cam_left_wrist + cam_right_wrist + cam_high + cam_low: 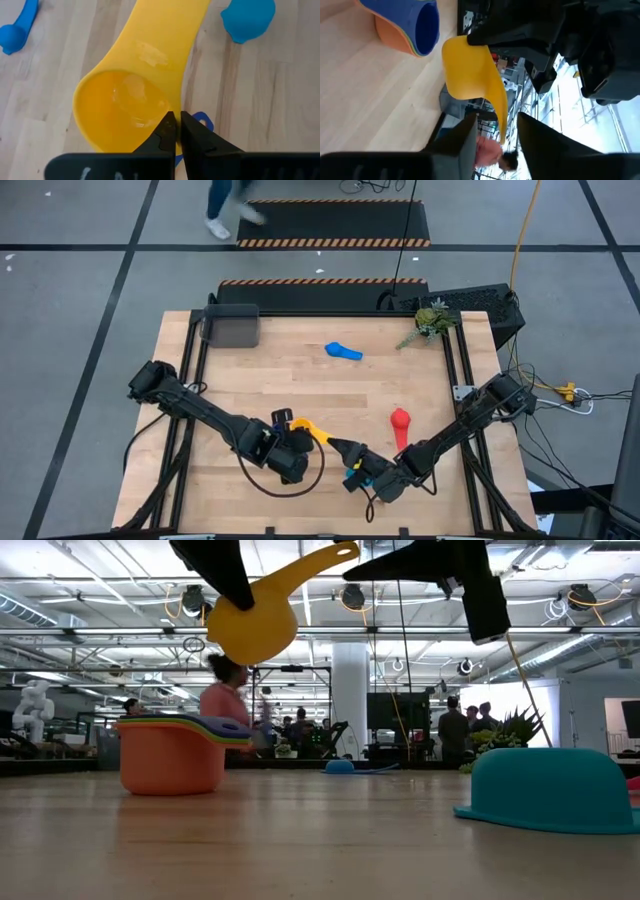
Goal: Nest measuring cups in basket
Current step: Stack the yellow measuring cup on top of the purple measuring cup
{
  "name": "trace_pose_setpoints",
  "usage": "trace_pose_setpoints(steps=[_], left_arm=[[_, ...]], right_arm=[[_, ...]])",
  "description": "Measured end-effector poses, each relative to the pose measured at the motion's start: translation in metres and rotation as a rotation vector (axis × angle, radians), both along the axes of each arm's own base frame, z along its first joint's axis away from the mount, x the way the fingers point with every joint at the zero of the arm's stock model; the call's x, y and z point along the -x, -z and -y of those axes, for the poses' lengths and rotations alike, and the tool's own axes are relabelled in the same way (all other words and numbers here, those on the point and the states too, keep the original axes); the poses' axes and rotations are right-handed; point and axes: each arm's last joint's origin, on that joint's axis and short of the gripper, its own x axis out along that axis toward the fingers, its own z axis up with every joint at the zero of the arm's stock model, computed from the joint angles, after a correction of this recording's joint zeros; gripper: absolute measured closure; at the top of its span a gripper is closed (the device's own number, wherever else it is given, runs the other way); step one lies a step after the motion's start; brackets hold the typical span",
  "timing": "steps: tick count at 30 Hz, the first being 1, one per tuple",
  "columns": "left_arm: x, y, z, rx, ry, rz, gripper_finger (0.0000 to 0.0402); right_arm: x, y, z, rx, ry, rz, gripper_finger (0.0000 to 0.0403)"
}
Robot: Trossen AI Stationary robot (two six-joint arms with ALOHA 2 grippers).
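Left gripper (300, 442): jaws shut on rim of the yellow plastic measuring cup (252, 625), held above the counter (300, 380).
Right gripper (497, 131): jaws half open around its handle, not clamped.
Done: stack in the orange plastic cup (170, 755).
Left: red cup (400, 420), blue cup (343, 351), dark grey basket (232, 326) far away.

Bright yellow cup (131, 95) pinched in the black left tool (177, 131), its yellow handle running between the black fingers of the right tool (497, 131). Beside the left tool, an orange cup (171, 757) with green and dark blue rims stacked inside. Near the right tool, a light blue cup (553, 790) and a red one (400, 421). Pale wood-grain bench (300, 390); dark grey basket (231, 326) far off.
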Motion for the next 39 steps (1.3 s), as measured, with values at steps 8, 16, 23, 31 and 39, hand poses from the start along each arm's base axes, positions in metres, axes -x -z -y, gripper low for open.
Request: trace_pose_setpoints(steps=[8,16,23,31,39], left_arm=[[-0.001,0.000,0.001,-0.004,0.016,0.006,0.0388],[-0.002,-0.001,0.001,-0.009,0.043,0.020,0.0383],[-0.004,-0.001,0.002,-0.020,0.086,0.028,0.0394],[0.000,-0.004,0.012,-0.122,0.069,0.099,0.0271],[0.021,-0.018,0.007,-0.155,-0.028,0.078,0.0157]], right_arm=[[0.002,-0.005,-0.006,-0.002,-0.025,0.031,0.0352],[0.002,-0.005,-0.006,-0.001,-0.030,0.033,0.0394],[0.002,-0.006,-0.007,-0.027,-0.027,0.048,0.0401],[0.001,-0.007,-0.006,-0.131,-0.012,0.116,0.0402],[-0.002,-0.009,0.000,-0.201,0.061,0.186,0.0402]])
